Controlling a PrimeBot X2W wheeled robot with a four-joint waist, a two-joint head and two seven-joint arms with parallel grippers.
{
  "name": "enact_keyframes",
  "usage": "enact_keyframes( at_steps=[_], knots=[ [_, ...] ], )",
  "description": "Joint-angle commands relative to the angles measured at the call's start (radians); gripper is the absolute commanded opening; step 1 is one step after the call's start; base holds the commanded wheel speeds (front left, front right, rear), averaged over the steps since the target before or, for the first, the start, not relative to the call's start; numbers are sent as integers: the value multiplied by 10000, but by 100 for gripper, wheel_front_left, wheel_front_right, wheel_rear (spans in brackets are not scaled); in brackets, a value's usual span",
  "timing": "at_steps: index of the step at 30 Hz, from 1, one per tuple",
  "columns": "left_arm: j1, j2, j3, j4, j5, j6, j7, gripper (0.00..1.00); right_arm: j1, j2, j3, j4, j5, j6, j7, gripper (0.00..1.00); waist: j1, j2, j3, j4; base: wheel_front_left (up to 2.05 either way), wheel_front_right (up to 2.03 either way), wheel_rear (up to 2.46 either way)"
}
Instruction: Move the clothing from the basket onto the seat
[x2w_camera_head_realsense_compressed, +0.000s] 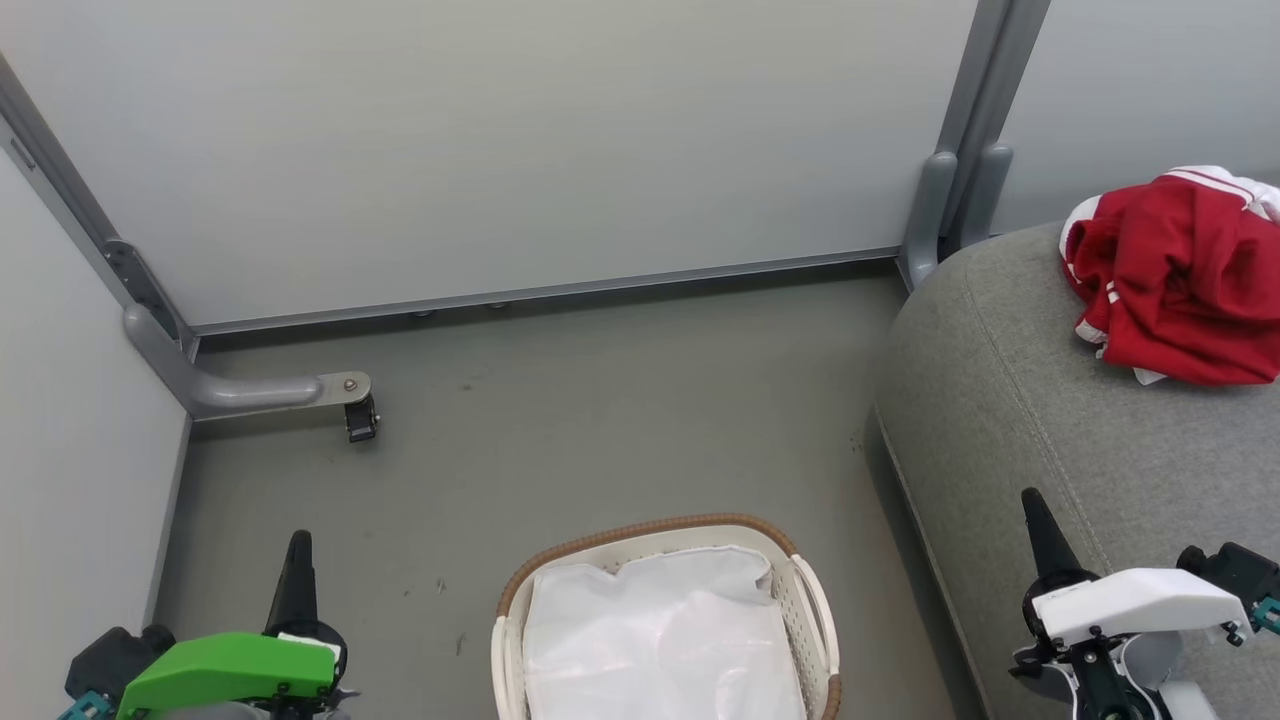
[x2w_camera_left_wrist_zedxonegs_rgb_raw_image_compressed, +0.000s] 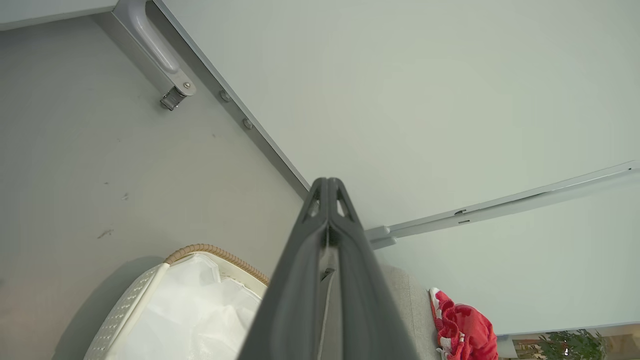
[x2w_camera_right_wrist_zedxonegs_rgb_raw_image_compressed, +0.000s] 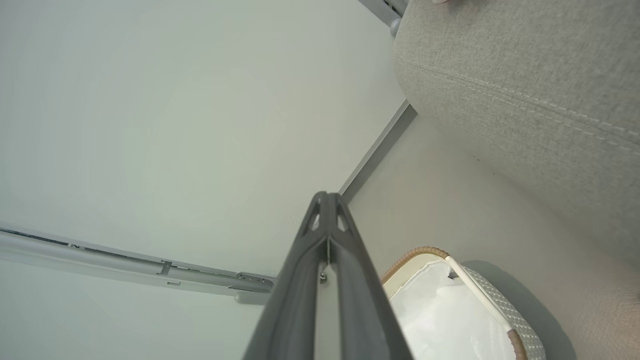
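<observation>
Fingers (x2w_camera_left_wrist_zedxonegs_rgb_raw_image_compressed: 300, 280) together, about level, left gripper (x2w_camera_head_realsense_compressed: 300, 542), right gripper (x2w_camera_head_realsense_compressed: 1031, 500)

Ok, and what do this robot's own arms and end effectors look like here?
The left end effector has two long, dark grey tapered fingers with triangular cut-outs near the tips, mounted on a bright green housing with black and teal parts. The right end effector has matching dark fingers on a white housing, also with black and teal parts.
</observation>
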Motion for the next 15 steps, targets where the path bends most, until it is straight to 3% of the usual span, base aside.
enact_keyframes(
  at_steps=[1, 15],
  knots=[
    [-287, 22, 78, -125, -287, -55, 76, 0, -227, -58, -62, -157, 290, -6, 77, 0, 0, 0, 4, -6, 0, 0, 0],
    [-460, 23, 296, -175, -1535, -145, 441, 0, -237, -65, -228, -268, 1638, -7, 450, 0, 0, 0, 37, -68, 0, 0, 0]
  ],
)
